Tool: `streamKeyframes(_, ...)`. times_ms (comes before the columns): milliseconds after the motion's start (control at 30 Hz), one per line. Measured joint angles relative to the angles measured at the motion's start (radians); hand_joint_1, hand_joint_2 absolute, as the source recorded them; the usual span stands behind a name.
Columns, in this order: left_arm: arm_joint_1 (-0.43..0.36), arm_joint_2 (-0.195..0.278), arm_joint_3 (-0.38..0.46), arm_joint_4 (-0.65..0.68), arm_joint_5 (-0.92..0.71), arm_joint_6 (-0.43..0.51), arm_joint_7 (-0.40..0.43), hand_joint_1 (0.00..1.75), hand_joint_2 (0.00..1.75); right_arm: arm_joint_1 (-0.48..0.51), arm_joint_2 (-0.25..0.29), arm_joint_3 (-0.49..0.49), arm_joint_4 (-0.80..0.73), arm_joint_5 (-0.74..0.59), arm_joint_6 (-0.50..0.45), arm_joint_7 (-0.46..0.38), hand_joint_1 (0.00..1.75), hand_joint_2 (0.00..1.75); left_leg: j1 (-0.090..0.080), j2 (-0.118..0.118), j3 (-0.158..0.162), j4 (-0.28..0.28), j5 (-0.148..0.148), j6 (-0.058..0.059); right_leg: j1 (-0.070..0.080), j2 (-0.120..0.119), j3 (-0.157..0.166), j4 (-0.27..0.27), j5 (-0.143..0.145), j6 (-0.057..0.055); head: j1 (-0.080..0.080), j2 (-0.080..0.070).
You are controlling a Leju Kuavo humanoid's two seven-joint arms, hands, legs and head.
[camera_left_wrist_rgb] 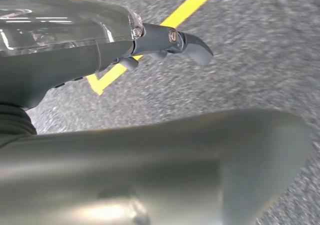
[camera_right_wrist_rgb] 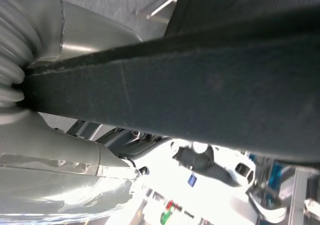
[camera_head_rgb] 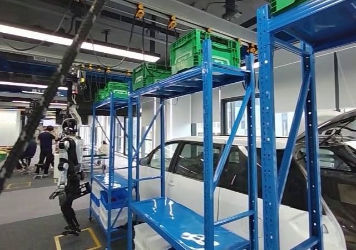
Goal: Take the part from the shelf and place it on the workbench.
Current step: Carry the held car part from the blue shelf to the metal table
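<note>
A dark, flat, felt-like part runs across the right wrist view. My right hand grips it, with the grey thumb on one side and the dark fingers on the other. My left hand hangs over the grey floor, its dark fingers stretched out with nothing in them and the thick thumb apart from them. Blue shelf racks stand ahead in the head view. The nearest low shelf board is bare and glossy.
Green crates top the racks. A white car is parked behind them. White bins and a blue bin sit low. Another humanoid robot stands at the left, with people beyond. A yellow floor line lies under my left hand.
</note>
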Motion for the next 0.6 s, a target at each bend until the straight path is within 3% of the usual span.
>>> streamKeyframes(33,0.002,0.000,0.000,0.000,-0.002,-0.001,0.001,0.00,1.75,0.003,0.000,0.000,0.001,0.000,0.000,0.000,1.75,1.75,0.004,0.006,0.019,-0.032,0.023,-0.006,-0.002,-0.012,0.001,0.002,-0.002,0.004,0.000,0.000)
streamKeyframes(100,0.004,-0.001,0.000,0.000,-0.004,-0.002,0.001,0.00,1.75,0.005,-0.001,0.000,0.002,-0.001,0.000,-0.001,1.75,1.75,0.006,0.040,0.091,-0.163,0.081,-0.016,-0.006,-0.033,0.001,0.011,-0.011,0.017,0.000,0.000)
streamKeyframes(167,0.001,-0.003,0.000,0.000,-0.006,-0.002,0.001,0.00,1.75,0.005,-0.002,-0.001,0.002,-0.002,-0.001,-0.002,1.75,1.75,0.003,0.064,0.133,-0.247,0.106,-0.005,-0.003,-0.050,0.000,0.022,-0.020,0.033,-0.001,0.000)
streamKeyframes(267,0.005,-0.005,0.000,0.000,-0.011,-0.003,0.003,0.00,1.75,0.008,-0.004,-0.001,0.002,-0.003,-0.001,-0.003,1.75,1.75,-0.002,0.043,0.131,-0.253,0.105,0.026,-0.003,-0.069,0.005,0.024,-0.025,0.047,-0.001,0.000)
streamKeyframes(333,0.008,-0.006,0.000,0.000,-0.015,-0.004,0.004,0.00,1.75,0.010,-0.007,-0.001,0.001,-0.004,-0.001,-0.004,1.75,1.75,-0.002,0.026,0.131,-0.254,0.108,0.040,-0.009,-0.038,-0.004,0.055,-0.054,0.054,-0.001,0.000)
streamKeyframes(367,0.007,-0.006,-0.001,0.000,-0.018,-0.004,0.004,0.00,1.75,0.013,-0.010,-0.001,0.001,-0.005,-0.002,-0.004,1.75,1.75,-0.001,0.018,0.131,-0.255,0.109,0.046,-0.011,-0.013,-0.022,0.100,-0.084,0.056,-0.001,0.000)
streamKeyframes(400,0.005,-0.007,-0.001,0.000,-0.022,-0.006,0.004,0.00,1.75,0.017,-0.015,-0.001,0.001,-0.006,-0.002,-0.004,1.75,1.75,-0.003,0.008,0.130,-0.255,0.110,0.050,-0.011,0.012,-0.051,0.166,-0.119,0.055,-0.001,0.000)
streamKeyframes(467,0.003,-0.011,-0.002,0.000,-0.030,-0.008,0.005,0.00,1.75,0.029,-0.024,-0.001,0.002,-0.007,-0.003,-0.005,1.75,1.75,-0.008,-0.016,0.129,-0.255,0.111,0.056,-0.009,0.032,-0.111,0.295,-0.166,0.052,-0.001,0.000)
streamKeyframes(500,0.003,-0.013,-0.002,0.000,-0.033,-0.010,0.007,0.00,1.75,0.035,-0.027,-0.001,0.002,-0.007,-0.004,-0.005,1.75,1.75,-0.012,-0.030,0.129,-0.255,0.112,0.058,-0.007,0.035,-0.124,0.319,-0.163,0.047,-0.001,0.000)
streamKeyframes(533,0.004,-0.015,-0.002,0.000,-0.036,-0.010,0.008,0.00,1.75,0.039,-0.029,-0.001,0.002,-0.008,-0.004,-0.005,1.75,1.75,-0.016,-0.043,0.129,-0.255,0.113,0.060,-0.004,0.039,-0.118,0.301,-0.141,0.041,-0.001,0.000)
streamKeyframes(600,0.005,-0.020,-0.003,0.000,-0.039,-0.011,0.010,0.00,1.75,0.041,-0.031,-0.001,0.000,-0.008,-0.004,-0.005,1.75,1.75,-0.021,-0.069,0.131,-0.255,0.114,0.061,0.004,0.071,-0.066,0.176,-0.066,0.018,-0.001,0.000)
